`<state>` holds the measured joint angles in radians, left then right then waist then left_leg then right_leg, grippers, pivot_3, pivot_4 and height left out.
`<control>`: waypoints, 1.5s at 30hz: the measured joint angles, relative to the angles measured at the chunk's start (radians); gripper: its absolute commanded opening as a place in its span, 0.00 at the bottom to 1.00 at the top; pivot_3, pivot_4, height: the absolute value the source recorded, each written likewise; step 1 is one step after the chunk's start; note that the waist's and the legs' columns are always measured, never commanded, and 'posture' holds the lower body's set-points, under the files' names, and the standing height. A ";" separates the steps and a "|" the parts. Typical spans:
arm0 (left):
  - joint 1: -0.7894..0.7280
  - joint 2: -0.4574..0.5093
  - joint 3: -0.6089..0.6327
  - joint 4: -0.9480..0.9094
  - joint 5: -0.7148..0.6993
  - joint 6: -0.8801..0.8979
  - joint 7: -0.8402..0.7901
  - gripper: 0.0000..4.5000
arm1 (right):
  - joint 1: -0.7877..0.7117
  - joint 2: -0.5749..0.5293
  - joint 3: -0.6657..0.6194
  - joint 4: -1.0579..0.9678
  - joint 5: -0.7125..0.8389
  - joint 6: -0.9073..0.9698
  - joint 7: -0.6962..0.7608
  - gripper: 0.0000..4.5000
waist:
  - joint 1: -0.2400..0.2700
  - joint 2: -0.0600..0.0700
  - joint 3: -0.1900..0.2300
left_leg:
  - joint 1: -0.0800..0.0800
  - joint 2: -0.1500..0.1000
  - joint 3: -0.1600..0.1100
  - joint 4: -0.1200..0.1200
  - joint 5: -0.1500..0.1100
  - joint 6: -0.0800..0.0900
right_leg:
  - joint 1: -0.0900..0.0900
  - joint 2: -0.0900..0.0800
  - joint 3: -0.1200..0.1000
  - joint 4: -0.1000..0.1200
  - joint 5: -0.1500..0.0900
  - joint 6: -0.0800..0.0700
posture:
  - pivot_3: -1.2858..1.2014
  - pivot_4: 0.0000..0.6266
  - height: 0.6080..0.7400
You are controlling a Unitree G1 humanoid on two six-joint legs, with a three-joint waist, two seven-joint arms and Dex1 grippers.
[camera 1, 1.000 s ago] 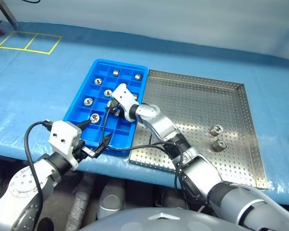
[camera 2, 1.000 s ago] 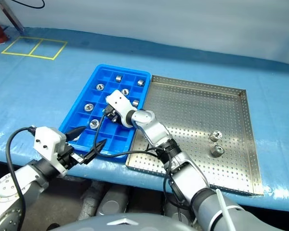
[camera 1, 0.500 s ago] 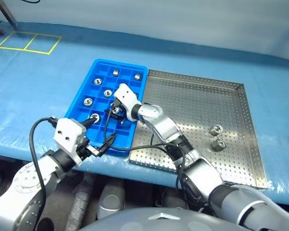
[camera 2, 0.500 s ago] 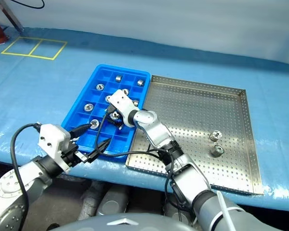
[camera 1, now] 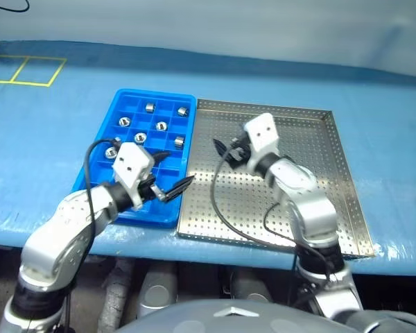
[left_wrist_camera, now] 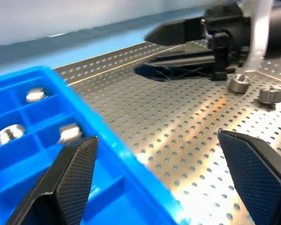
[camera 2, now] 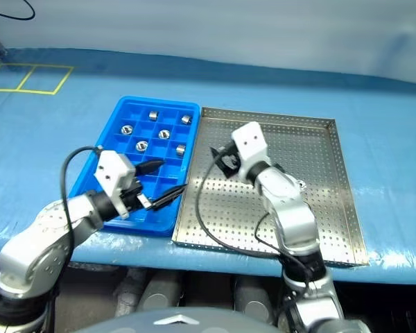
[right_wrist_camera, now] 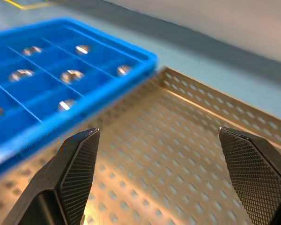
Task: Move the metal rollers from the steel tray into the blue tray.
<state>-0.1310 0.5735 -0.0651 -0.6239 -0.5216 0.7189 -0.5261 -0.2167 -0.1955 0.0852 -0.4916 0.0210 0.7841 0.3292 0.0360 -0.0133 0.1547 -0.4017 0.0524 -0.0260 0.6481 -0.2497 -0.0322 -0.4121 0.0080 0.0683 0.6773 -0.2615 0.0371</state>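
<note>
The blue tray (camera 1: 156,92) lies left of the steel tray (camera 1: 208,208), their sides touching. Several metal rollers (camera 1: 161,126) sit one to a cell in the blue tray's far cells. Two more rollers (left_wrist_camera: 239,83) stand on the steel tray's perforated floor, beside my right arm. Above the blue tray's near right corner my left gripper (camera 1: 175,170) hangs open, pointing toward the steel tray, with nothing between its fingers. Open and empty too, my right gripper (camera 1: 222,149) hovers over the left part of the steel tray, pointing back toward the blue tray.
Both trays rest on a table under a blue cover (camera 1: 48,146), close to its front edge. A square of yellow tape (camera 1: 24,69) marks the far left. A black cable (camera 1: 218,208) from my right arm loops over the steel tray.
The right gripper opened above a cell of the blue tray, then swung right over the steel tray. The left gripper moved right and forward, to the blue tray's near right corner. The view itself shifted.
</note>
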 measured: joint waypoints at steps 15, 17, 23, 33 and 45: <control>-0.252 -0.109 -0.268 0.314 0.129 -0.118 -0.216 1.00 | 0.394 0.012 -0.179 -0.354 -0.014 0.208 -0.158 0.95 | -0.138 0.000 0.000 | 0.001 0.000 0.001 0.002 0.000 0.000 | 0.000 0.001 0.003 0.002 -0.002 0.007 | 0.44 0.24 1.00; -0.257 -0.119 -0.274 0.330 0.131 -0.123 -0.240 1.00 | 0.403 0.064 -0.190 -0.356 0.001 0.209 -0.171 0.95 | -0.151 0.000 0.000 | 0.001 0.000 0.001 0.002 0.000 0.000 | 0.000 0.001 0.003 0.002 -0.002 0.007 | 0.44 0.24 1.00; -0.265 -0.132 -0.281 0.348 0.151 -0.138 -0.265 1.00 | 0.387 0.137 -0.224 -0.341 0.059 0.209 -0.187 0.95 | -0.168 0.000 0.000 | 0.001 0.000 0.001 0.003 0.000 0.000 | 0.001 0.001 0.004 0.002 -0.001 0.009 | 0.45 0.24 1.00; -0.239 -0.141 -0.280 0.348 0.163 -0.138 -0.274 1.00 | 0.335 0.129 -0.250 -0.216 0.088 0.197 -0.200 0.95 | -0.166 0.001 0.000 | 0.001 0.000 0.001 0.002 0.000 0.001 | 0.001 0.001 0.004 0.002 -0.001 0.009 | 0.46 0.24 1.00; -0.225 -0.148 -0.277 0.348 0.165 -0.138 -0.261 1.00 | 0.298 0.115 -0.209 -0.053 0.100 0.134 -0.200 0.95 | -0.157 0.001 0.000 | 0.001 -0.001 0.001 0.002 0.000 0.001 | 0.001 0.000 0.005 0.002 -0.001 0.009 | 0.47 0.24 1.00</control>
<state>-0.3561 0.4255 -0.3421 -0.2759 -0.3564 0.5804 -0.7869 0.0816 -0.0802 -0.1235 -0.5444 0.1210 0.9185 0.1293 -0.1208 -0.0127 0.1544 -0.4006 0.0517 -0.0246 0.6505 -0.2499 -0.0316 -0.4115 0.0084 0.0730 0.6795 -0.2628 0.0458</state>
